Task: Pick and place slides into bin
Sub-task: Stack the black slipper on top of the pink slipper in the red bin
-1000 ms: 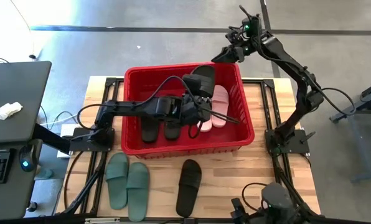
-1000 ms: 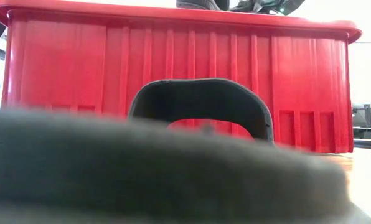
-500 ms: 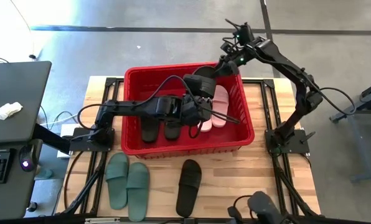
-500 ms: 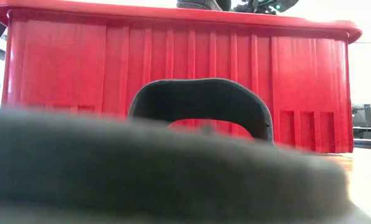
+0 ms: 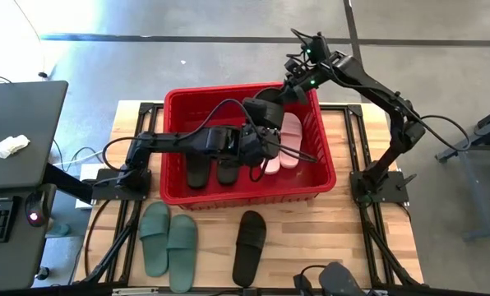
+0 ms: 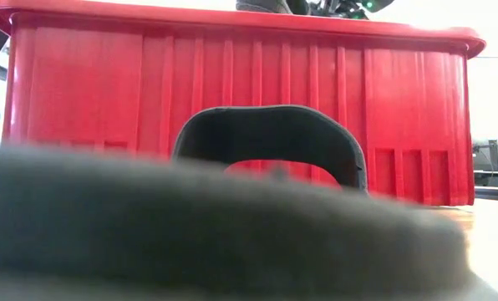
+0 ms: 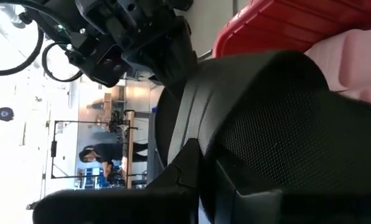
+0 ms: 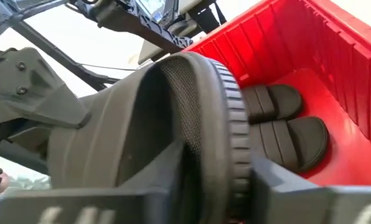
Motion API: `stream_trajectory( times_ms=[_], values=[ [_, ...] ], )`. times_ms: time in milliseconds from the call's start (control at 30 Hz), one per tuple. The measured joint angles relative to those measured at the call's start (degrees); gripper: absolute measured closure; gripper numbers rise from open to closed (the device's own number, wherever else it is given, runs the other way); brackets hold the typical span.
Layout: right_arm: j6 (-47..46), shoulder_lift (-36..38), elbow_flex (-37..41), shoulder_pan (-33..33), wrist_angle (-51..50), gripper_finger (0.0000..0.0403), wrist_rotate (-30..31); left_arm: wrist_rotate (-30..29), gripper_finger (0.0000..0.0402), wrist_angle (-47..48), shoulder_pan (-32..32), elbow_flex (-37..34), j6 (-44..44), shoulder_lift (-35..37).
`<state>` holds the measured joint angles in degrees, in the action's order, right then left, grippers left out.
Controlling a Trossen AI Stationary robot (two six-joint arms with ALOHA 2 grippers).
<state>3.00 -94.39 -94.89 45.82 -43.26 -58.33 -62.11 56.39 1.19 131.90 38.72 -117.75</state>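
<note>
Over the wooden table [image 5: 344, 238] the red bin [image 5: 315, 177] holds two black slides and a pink pair, while the left gripper [image 5: 257, 131], clamped on a black slide [image 5: 265, 107] above the bin's far-right corner, meets the right gripper [image 5: 288, 93], narrowed around that slide.

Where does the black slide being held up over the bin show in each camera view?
High view: the held black slide sits above the bin's far side, between both grippers.
Low view: only a dark sliver shows above the rim.
Left wrist view: it fills the picture's right.
Right wrist view: edge-on, centre.
Shared landmark: the red bin.
</note>
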Motion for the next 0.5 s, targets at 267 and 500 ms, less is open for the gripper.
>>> stream_trajectory(
  times_ms=[267, 500],
  values=[
    [0.51, 0.09, 0.00, -0.22, 0.16, 0.0378, -0.26, 4.75, 0.0362, 0.85, 1.14, 0.00, -3.12, 0.11],
    [2.29, 0.09, 0.04, 0.33, 0.12, 0.0382, 2.36, 9.87, 0.0331, 2.86, 1.70, 0.00, -3.26, 0.19]
  ],
)
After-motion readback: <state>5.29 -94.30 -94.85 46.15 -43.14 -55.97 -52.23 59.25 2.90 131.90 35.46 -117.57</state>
